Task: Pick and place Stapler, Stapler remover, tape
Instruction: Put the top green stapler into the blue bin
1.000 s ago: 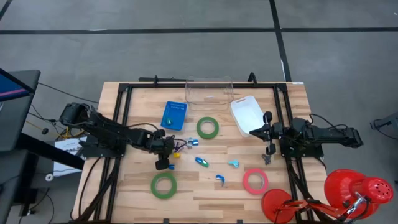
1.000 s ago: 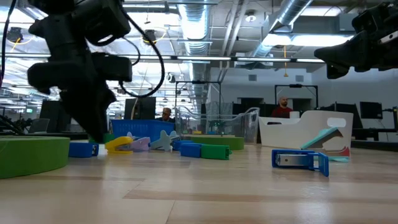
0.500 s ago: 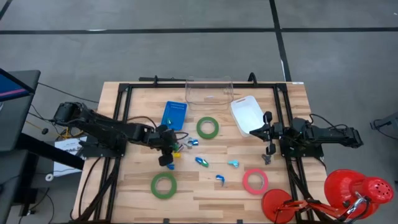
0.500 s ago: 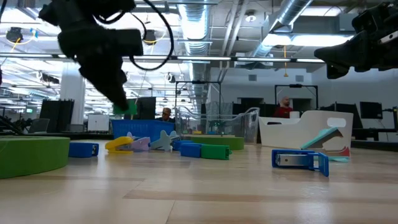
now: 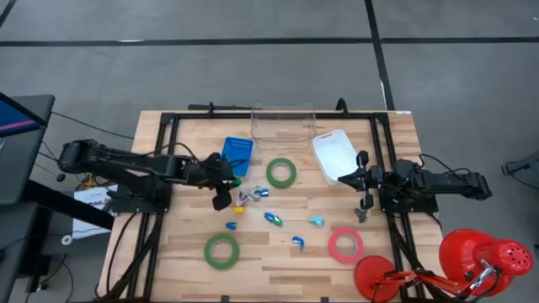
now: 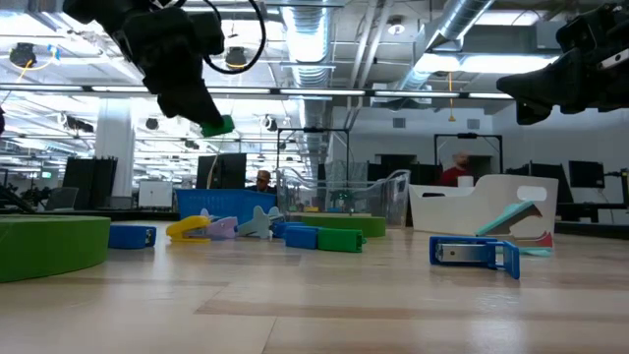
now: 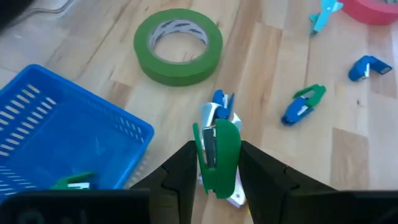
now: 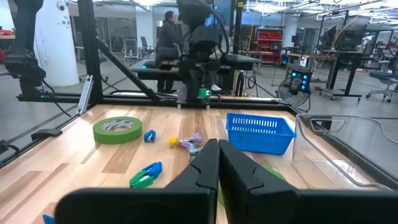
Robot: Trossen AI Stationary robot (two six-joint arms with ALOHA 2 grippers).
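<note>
Green stapler [image 7: 219, 155] is clamped in our left gripper [image 5: 227, 182], lifted just beside the blue basket [image 5: 237, 155]. Our right gripper [image 5: 363, 181], fingers together, waits near the white tray [image 5: 335, 155]. 3 tape rolls [image 5: 281, 172] lie on the table.

Green stapler [image 7: 219, 155], blue slatted basket [image 7: 56, 143], pinkish-red tape [image 5: 345, 244].

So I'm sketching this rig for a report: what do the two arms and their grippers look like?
Both arms are dark, jointed and slim, with black cables looped along them. The left gripper ends in two flat dark fingers. The right gripper has the same black fingers. No markings are visible on either.
</note>
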